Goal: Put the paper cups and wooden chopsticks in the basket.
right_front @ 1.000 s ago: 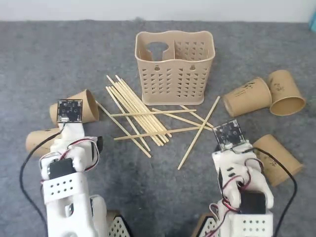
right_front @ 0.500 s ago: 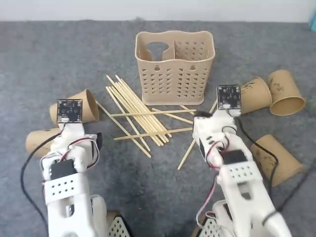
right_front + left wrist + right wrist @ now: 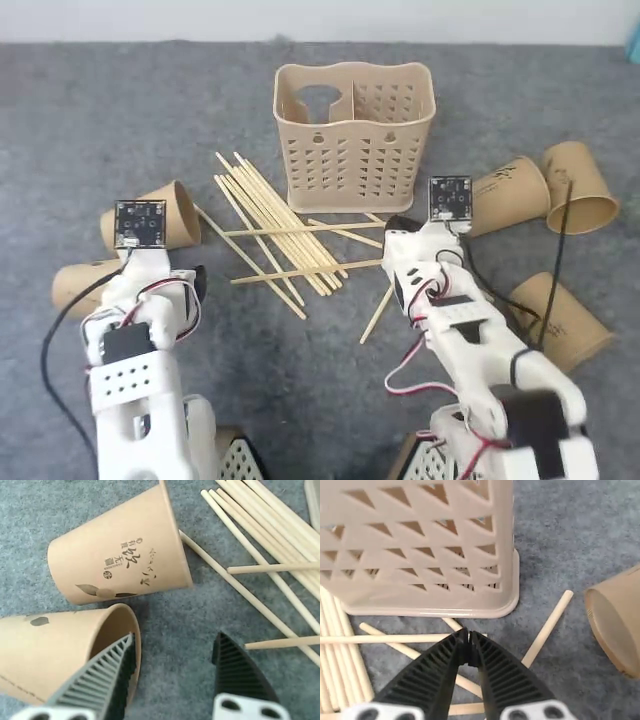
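The beige perforated basket (image 3: 355, 120) stands upright at the back centre. Several wooden chopsticks (image 3: 280, 225) lie scattered on the grey mat in front of it. Two paper cups (image 3: 160, 215) (image 3: 85, 285) lie on their sides at the left, and three more (image 3: 500, 195) (image 3: 580, 185) (image 3: 560, 320) at the right. My left gripper (image 3: 172, 665) is open just above the mat, one finger at the rim of the nearer cup (image 3: 50, 650), the other cup (image 3: 120, 550) beyond. My right gripper (image 3: 468, 636) is shut, its tips over crossed chopsticks (image 3: 405, 639) by the basket's (image 3: 420, 545) front corner.
The left arm (image 3: 140, 300) stands at the front left and the right arm (image 3: 450, 300) reaches toward the basket's front right corner. A cup's closed base (image 3: 617, 625) lies close beside the right gripper. Bare grey mat stretches in front between the arms.
The right arm has swung forward and to the left, from the front right up to the basket's front right corner. The left arm has kept still.
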You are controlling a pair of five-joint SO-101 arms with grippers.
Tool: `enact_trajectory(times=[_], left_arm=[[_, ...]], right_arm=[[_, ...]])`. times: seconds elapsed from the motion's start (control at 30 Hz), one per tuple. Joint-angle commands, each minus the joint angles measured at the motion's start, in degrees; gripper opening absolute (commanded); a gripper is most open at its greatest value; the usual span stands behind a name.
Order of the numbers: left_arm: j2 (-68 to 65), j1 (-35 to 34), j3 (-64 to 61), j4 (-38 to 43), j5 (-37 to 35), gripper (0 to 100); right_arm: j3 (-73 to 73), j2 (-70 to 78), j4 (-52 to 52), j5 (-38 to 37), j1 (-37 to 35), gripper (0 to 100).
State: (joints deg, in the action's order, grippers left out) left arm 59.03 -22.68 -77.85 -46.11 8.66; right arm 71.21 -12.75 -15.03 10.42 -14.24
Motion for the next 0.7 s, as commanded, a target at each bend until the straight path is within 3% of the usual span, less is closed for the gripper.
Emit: enact_trajectory(times=[0.0, 0.33, 0.57, 0.67], left_arm=[[-0.44, -0.44, 0.22, 1.05, 0.18, 24], [-0.44, -0.44, -0.04, 0.97, 0.18, 24], [-0.09, -0.53, -0.4, 0.97, 0.26, 24], [-0.09, -0.53, -0.4, 0.97, 0.26, 24]], right_arm=[[-3.96, 2.24, -3.03, 0.53, 1.01, 0.9], [-4.04, 2.95, -2.68, 0.88, 2.95, 0.8], [-11.16, 3.12, 14.99, 16.53, 7.08, 0.8], [-13.27, 3.3, 20.18, 18.11, 6.73, 0.8]])
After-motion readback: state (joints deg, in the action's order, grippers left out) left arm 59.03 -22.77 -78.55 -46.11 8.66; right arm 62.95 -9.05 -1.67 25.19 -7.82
